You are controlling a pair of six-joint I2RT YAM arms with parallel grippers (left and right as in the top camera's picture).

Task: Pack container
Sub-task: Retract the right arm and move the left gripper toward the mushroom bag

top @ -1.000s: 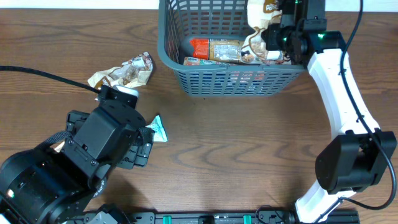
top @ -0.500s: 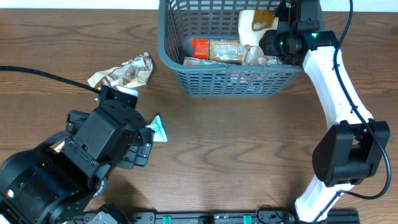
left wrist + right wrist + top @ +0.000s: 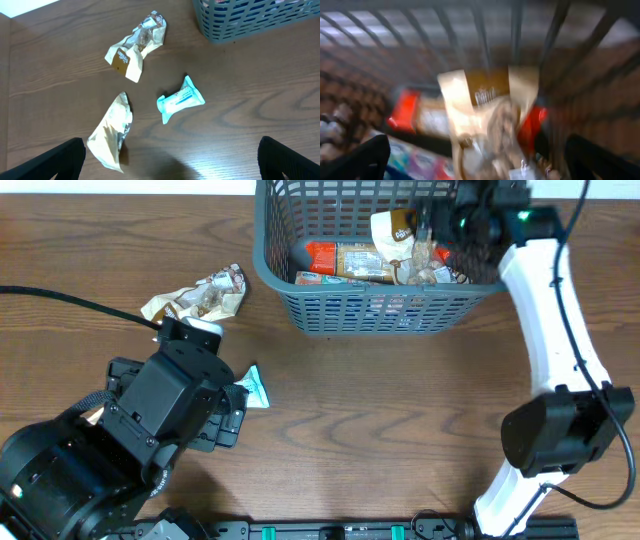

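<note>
While the white right arm (image 3: 555, 310) reaches in over its 3 o'clock rim, the container (image 3: 385, 310), a dark grey lattice-sided basket, sits at 12 o'clock on the wooden table (image 3: 400, 420). The right gripper (image 3: 475, 150) hangs over the container's floor with its fingers spread wide. Its own view is blurred. Below it a cream packet (image 3: 392, 230) lies tilted against a red-and-clear packet (image 3: 345, 260), with more wrappers at 3 o'clock of them. The left gripper (image 3: 170, 145) hovers at 8 o'clock of the table, its fingers also spread wide. In its view a teal packet (image 3: 180, 100) lies near the centre, a tan packet (image 3: 112, 132) at the lower left, and a crumpled packet (image 3: 135, 50) at 11 o'clock. All three lie on the table, apart from one another.
</note>
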